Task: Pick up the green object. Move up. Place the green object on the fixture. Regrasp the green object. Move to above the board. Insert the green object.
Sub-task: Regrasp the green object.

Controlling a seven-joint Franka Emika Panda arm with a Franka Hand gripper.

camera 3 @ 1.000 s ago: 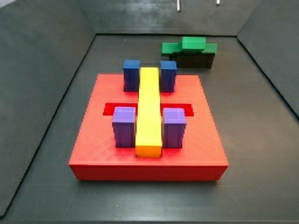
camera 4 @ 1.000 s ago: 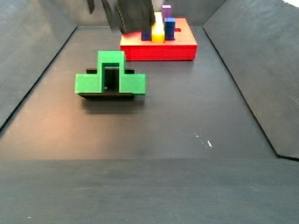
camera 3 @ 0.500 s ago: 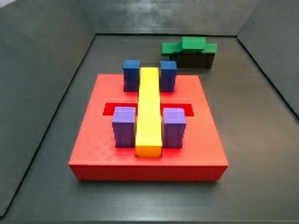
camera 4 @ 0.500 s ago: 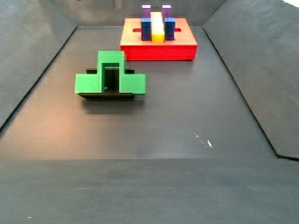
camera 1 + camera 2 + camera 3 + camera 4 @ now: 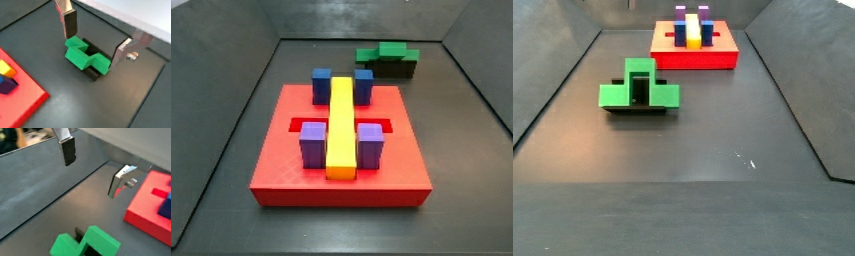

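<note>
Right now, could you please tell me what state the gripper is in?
Gripper: open, holding nothing, above the green object, which rests on the fixture; out of both side views.

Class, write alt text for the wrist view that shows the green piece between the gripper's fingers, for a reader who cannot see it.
The open gripper hangs above the green object, which sits on the dark fixture, with silver fingers either side and nothing held. A corner of the red board shows at the edge.
</note>
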